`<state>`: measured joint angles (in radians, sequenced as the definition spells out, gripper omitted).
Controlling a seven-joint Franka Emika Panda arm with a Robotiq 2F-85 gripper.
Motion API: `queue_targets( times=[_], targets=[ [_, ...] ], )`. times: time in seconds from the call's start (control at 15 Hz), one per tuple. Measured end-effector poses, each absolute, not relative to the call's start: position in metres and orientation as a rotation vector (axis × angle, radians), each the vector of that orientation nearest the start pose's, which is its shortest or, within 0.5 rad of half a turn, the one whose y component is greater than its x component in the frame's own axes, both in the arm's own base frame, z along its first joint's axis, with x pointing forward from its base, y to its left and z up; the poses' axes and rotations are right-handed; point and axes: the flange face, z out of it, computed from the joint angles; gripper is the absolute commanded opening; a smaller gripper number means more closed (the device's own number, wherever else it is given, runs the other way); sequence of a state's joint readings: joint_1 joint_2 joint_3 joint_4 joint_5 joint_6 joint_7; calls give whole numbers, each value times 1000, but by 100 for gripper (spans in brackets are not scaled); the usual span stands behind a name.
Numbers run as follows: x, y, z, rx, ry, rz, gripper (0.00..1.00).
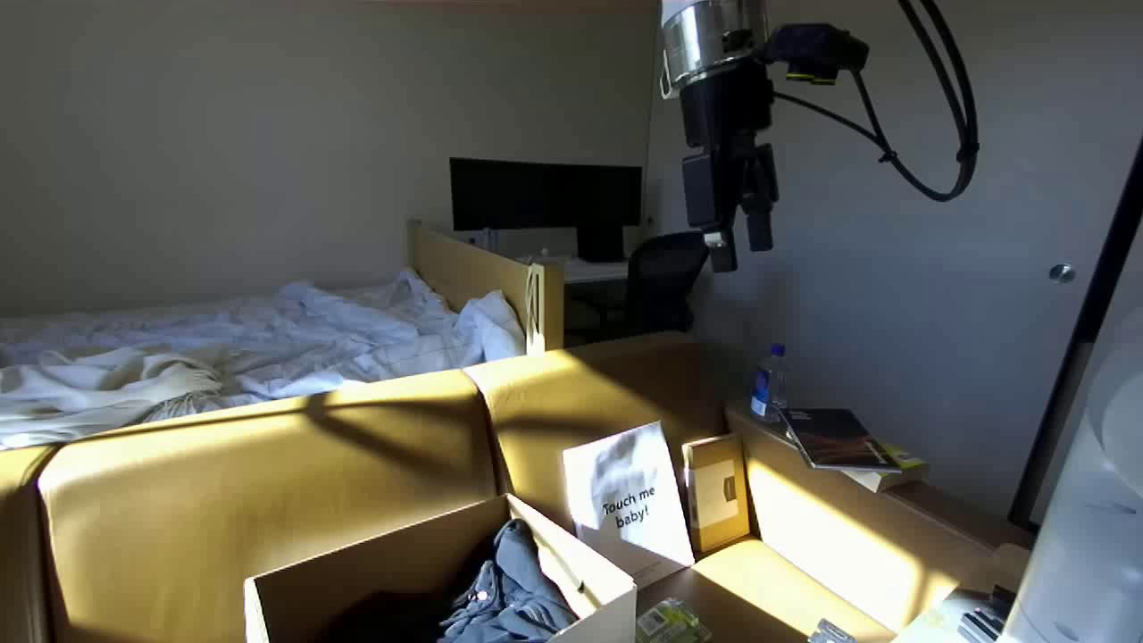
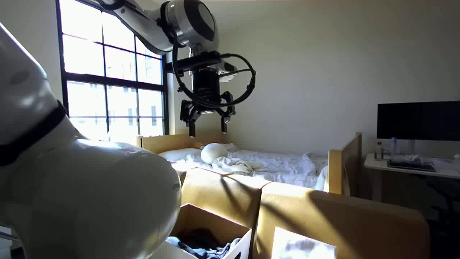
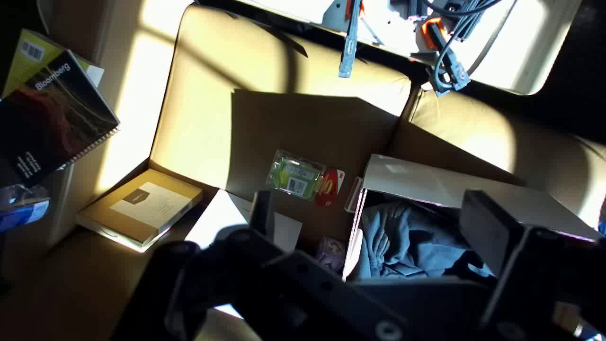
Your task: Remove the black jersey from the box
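Observation:
The black jersey (image 1: 513,589) lies crumpled inside the box, dark with blue-grey lit folds; it also shows in an exterior view (image 2: 206,249) and the wrist view (image 3: 402,239). The box (image 1: 384,567) is an open carton on the sofa seat, its near part cut off by the frame edge in both exterior views. Its pale side wall shows in the wrist view (image 3: 426,179). My gripper (image 1: 741,250) hangs high above the sofa, pointing down, well apart from the box. Its fingers are spread with nothing between them, as an exterior view (image 2: 208,132) and the wrist view (image 3: 370,206) show.
The tan sofa (image 1: 268,473) has a tall backrest behind the box. A white printed card (image 1: 625,505) and a smaller flat carton (image 1: 719,496) lean beside the box. A bottle (image 1: 768,384) and books (image 1: 839,438) stand on the armrest. A clear-and-green package (image 3: 296,175) lies on the seat.

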<state>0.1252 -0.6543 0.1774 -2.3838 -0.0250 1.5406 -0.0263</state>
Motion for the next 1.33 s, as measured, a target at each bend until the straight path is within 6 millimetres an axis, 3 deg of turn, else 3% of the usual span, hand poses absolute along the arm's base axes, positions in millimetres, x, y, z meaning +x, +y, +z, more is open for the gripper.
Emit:
queue_targets(
  times=[0.87, 1.0, 1.13, 1.33],
  targets=[
    [318, 111, 535, -3262, -489, 253, 100],
    [320, 145, 547, -3284, -559, 130, 100],
    [315, 203, 550, -3304, -663, 14, 100],
    [303, 289, 529, -3261, -862, -10, 100]
  ],
)
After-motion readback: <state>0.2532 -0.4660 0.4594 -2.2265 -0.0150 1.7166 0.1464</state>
